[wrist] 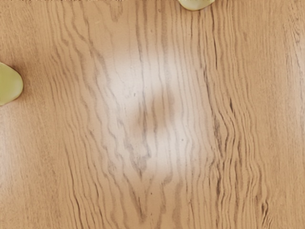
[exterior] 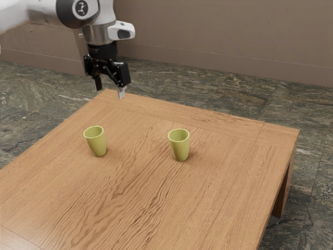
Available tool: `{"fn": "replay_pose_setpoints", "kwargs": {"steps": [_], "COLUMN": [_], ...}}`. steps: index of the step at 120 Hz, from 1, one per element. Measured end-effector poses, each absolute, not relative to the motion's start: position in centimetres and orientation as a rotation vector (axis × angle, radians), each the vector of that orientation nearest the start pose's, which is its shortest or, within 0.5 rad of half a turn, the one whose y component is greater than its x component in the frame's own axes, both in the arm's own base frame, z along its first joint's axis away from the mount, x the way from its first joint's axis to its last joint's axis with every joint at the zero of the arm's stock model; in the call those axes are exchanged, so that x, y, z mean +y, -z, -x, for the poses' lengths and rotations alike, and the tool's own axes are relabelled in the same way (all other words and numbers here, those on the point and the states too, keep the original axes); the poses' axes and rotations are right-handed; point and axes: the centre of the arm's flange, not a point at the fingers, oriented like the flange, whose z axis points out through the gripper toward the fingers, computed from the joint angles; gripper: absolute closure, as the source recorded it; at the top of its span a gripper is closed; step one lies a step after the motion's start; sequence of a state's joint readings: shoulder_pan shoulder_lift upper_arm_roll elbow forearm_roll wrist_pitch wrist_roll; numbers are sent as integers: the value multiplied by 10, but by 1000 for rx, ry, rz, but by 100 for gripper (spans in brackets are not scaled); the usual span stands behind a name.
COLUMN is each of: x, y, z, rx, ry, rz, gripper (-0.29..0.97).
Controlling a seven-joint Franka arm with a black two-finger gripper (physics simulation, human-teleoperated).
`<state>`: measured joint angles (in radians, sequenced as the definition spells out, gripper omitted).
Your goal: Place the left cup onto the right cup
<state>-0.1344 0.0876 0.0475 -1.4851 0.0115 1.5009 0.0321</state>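
Two olive-green cups stand upright on the wooden table (exterior: pixel 156 203). The left cup (exterior: pixel 95 140) is toward the exterior view's left, the right cup (exterior: pixel 179 145) near the table's middle, well apart from it. My gripper (exterior: pixel 110 91) hangs open and empty high above the tabletop, touching nothing. In the wrist view a slice of one green cup (wrist: pixel 8 84) and a slice of the other cup (wrist: pixel 194 4) show at the borders, with bare wood grain below my hand. I cannot tell which slice belongs to which cup.
The table's bare top lies under my hand. Its right edge and leg (exterior: pixel 285 182) drop to a dark stone floor (exterior: pixel 218 88). A brown wall (exterior: pixel 234 31) stands behind.
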Motion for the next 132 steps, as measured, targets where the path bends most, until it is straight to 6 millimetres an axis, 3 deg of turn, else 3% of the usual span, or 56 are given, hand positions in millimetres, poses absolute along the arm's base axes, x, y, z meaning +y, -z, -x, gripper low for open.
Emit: {"fn": "replay_pose_setpoints", "kwargs": {"steps": [44, 64, 110, 132], "x": [-49, -40, 21, 38], "y": [-609, -594, -545, -522], "z": [-572, -575, -578, -577], "rx": [187, 175, 116, 141], "ry": [-103, -123, -176, -183], "rz": [3111, 3095, 3082, 3085], "gripper": [0, 0, 0, 0]}}
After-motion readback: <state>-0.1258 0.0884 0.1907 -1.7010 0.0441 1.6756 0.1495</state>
